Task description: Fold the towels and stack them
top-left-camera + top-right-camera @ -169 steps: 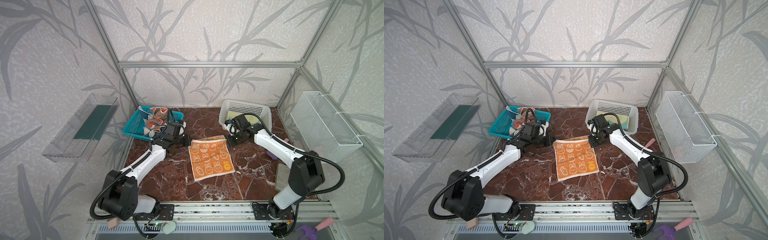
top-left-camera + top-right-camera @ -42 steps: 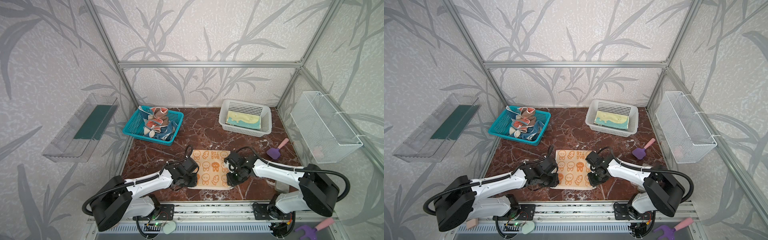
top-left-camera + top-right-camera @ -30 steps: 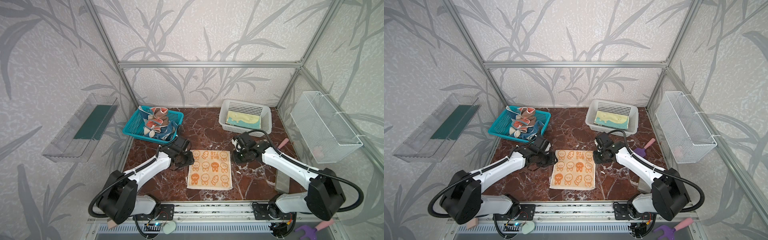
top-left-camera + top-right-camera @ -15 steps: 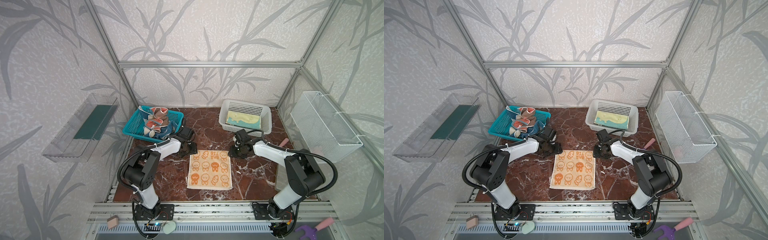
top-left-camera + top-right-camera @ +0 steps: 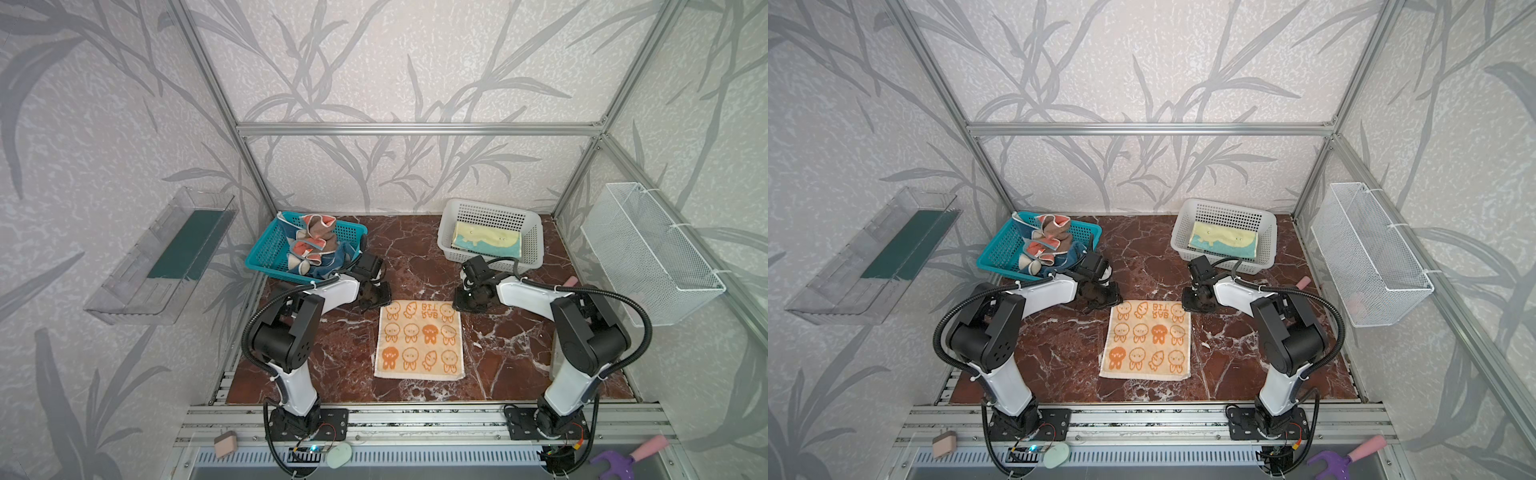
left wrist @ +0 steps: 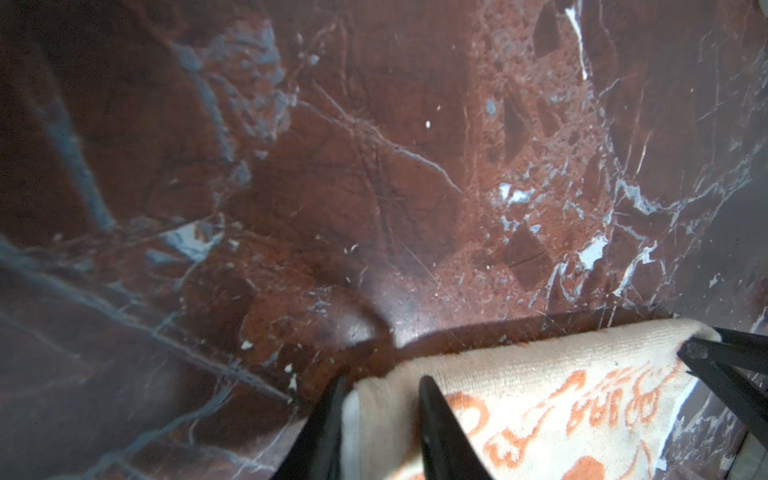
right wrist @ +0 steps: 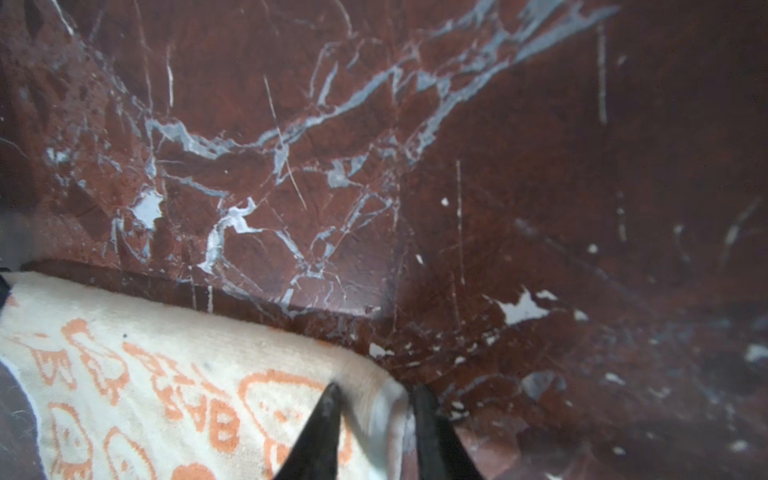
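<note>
A cream towel with orange figures (image 5: 419, 338) (image 5: 1146, 340) lies flat in the middle of the marble table. My left gripper (image 5: 376, 301) (image 5: 1100, 305) sits low at its far left corner, and my right gripper (image 5: 463, 305) (image 5: 1192, 306) at its far right corner. In the left wrist view the left gripper (image 6: 381, 380) has the bunched corner of the towel (image 6: 540, 386) between its fingers. The right gripper (image 7: 376, 388) likewise has its corner of the towel (image 7: 166, 374) between its fingers. Crumpled towels (image 5: 313, 249) fill the teal basket (image 5: 266, 253). A folded yellow-and-blue towel (image 5: 486, 243) lies in the white basket (image 5: 536, 245).
A white wire basket (image 5: 648, 249) hangs on the right wall and a clear plastic shelf (image 5: 162, 257) on the left wall. A pink-handled tool (image 5: 568, 281) lies at the table's right edge behind the right arm. Both baskets stand just behind the grippers.
Both grippers have moved from beside the towel's far edge onto its far corners and their jaws have opened and are now closing on the cloth. The towel lies where it did.
</note>
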Controlling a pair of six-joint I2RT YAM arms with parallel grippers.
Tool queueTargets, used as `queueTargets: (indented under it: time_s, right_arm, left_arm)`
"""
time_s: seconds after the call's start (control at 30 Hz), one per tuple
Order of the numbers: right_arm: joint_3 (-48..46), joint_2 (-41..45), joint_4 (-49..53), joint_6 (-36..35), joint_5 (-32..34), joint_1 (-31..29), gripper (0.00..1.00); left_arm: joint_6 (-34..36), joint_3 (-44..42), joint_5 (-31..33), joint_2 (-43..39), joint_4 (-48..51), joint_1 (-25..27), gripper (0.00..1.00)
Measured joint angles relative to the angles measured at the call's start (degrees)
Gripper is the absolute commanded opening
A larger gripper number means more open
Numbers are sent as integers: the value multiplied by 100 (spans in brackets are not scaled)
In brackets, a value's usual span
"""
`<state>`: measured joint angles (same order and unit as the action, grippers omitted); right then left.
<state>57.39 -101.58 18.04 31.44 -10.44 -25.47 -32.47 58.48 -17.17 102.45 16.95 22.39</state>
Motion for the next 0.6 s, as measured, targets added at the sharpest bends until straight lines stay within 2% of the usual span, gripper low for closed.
queueTargets:
  time_s: [0.13, 0.2, 0.27, 0.6]
  right_arm:
    - [0, -44, -90, -13, -114, 0, 11]
    - [0, -50, -111, -85, -192, 0, 3]
    - [2, -50, -122, -151, -247, 0, 0]
    - [170, 238, -20, -748, -326, 201, 0]
  left_arm:
    - [103, 0, -50, -2, 33, -7, 0]
    - [153, -2, -46, -28, 59, -24, 0]
    - [210, -2, -44, -94, 92, -33, 0]
    - [662, -2, -177, -562, 26, -122, 0]
